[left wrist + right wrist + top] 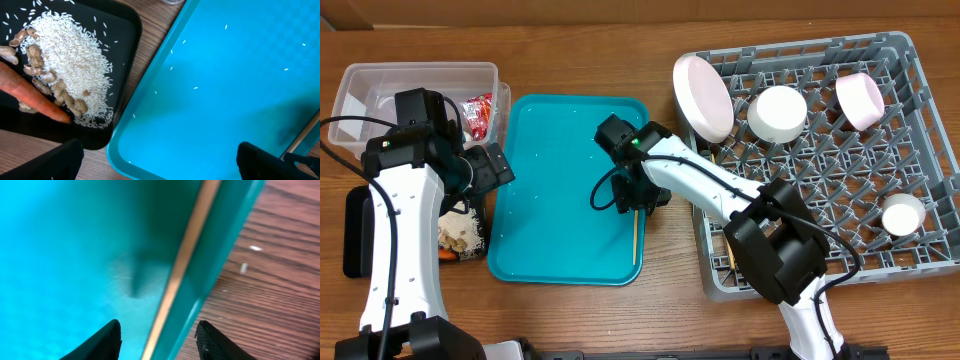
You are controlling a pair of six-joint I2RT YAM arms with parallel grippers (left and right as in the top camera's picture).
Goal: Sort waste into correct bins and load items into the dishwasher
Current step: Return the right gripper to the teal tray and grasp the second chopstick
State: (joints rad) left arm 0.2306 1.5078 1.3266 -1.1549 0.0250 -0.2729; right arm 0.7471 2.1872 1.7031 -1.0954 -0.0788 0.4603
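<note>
One chopstick (636,240) flat against teal tray (550,200) right wall, hence low approach | right gripper (159,332) spread astride it, not yet pinching | left gripper (162,162) spread, empty, parked over black tray (125,30) edge, out of way | rack (840,190) part-loaded

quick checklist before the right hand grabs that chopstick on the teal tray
1. Right hand open: ok.
2. Chopstick lined up between its fingers: ok.
3. Chopstick clear of other things: ok, it lies alone against the teal tray wall.
4. Fingers low enough to close on it: cannot tell.
5. Left hand out of the way: ok, open and empty at the tray's opposite edge.
6. Bare room in the rack: ok.
</note>
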